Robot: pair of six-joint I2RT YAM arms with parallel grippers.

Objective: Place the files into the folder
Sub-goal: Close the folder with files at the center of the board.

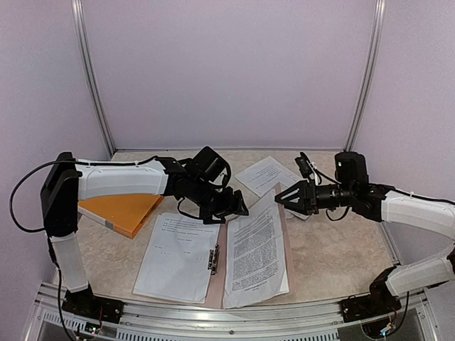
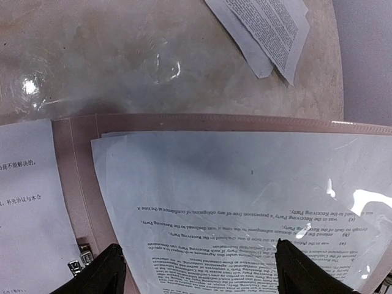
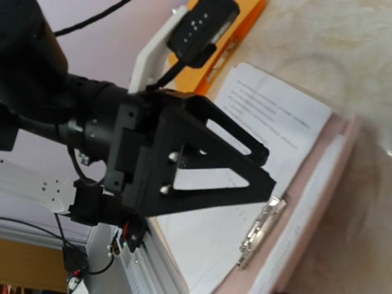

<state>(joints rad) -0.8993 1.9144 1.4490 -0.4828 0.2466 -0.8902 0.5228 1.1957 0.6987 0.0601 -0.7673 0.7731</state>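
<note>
The left jaws stand wide apart above the files (image 1: 256, 249), which lie on the right half of the open folder (image 2: 73, 153), long axis running near-to-far, far end leaning slightly right. The right jaws sit by that end; their state cannot be told.

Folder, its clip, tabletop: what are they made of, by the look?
Folder: pink and smooth, with glare streaks over the printed sheet; likely thin plastic, partly clear.
Clip: silvery and shiny, so it looks like metal.
Tabletop: beige, marbled and glossy, with a bright glare spot; stone or laminate, the look leaves it open.
</note>
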